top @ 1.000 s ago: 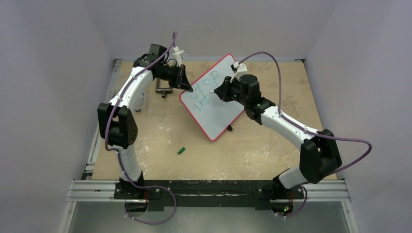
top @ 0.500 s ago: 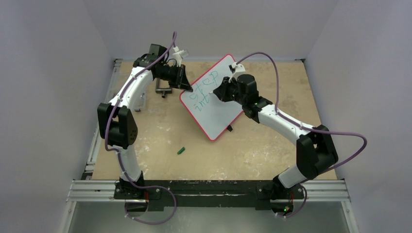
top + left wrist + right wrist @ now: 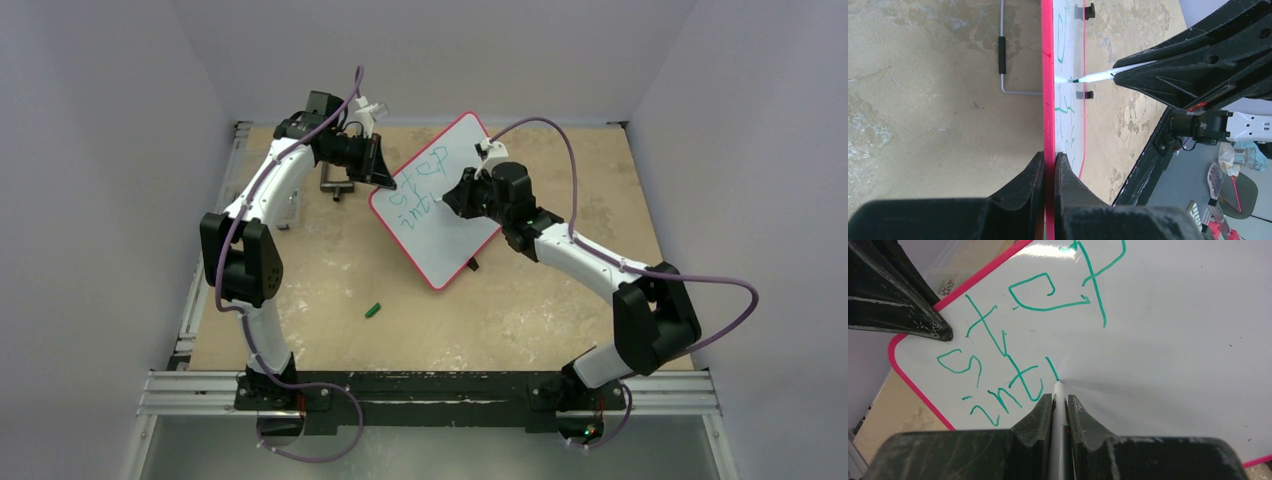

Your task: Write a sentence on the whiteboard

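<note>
whiteboard (image 3: 455, 240): sits at mid-counter (image 3: 330, 270), turned corner-on to the arms. its face looks tilted. whether its near corner rests on the counter cannot be told.

left jaws: clamped on the whiteboard's red rim at its left edge, one finger on each face, as seen edge-on in the left wrist view.

right jaws: closed on a white marker (image 3: 1059, 405) over the whiteboard's face, with the right arm (image 3: 580, 255) reaching in from the whiteboard's right side.

marker tip: touching the whiteboard at the lower end of a short green stroke, just right of the second line of writing.

sentence (image 3: 998, 342): green, near the whiteboard's left corner. the top line reads "step" and the line under it reads "int", followed by the short stroke. the rest of the whiteboard's face is bare.

feet (image 3: 1089, 10): two small black ones show past the whiteboard's far edge.

other items: a green cap (image 3: 373, 310) lies on the counter, well apart from the whiteboard's near corner. a grey wire bracket (image 3: 1003, 55) lies behind the whiteboard's left edge.
</note>
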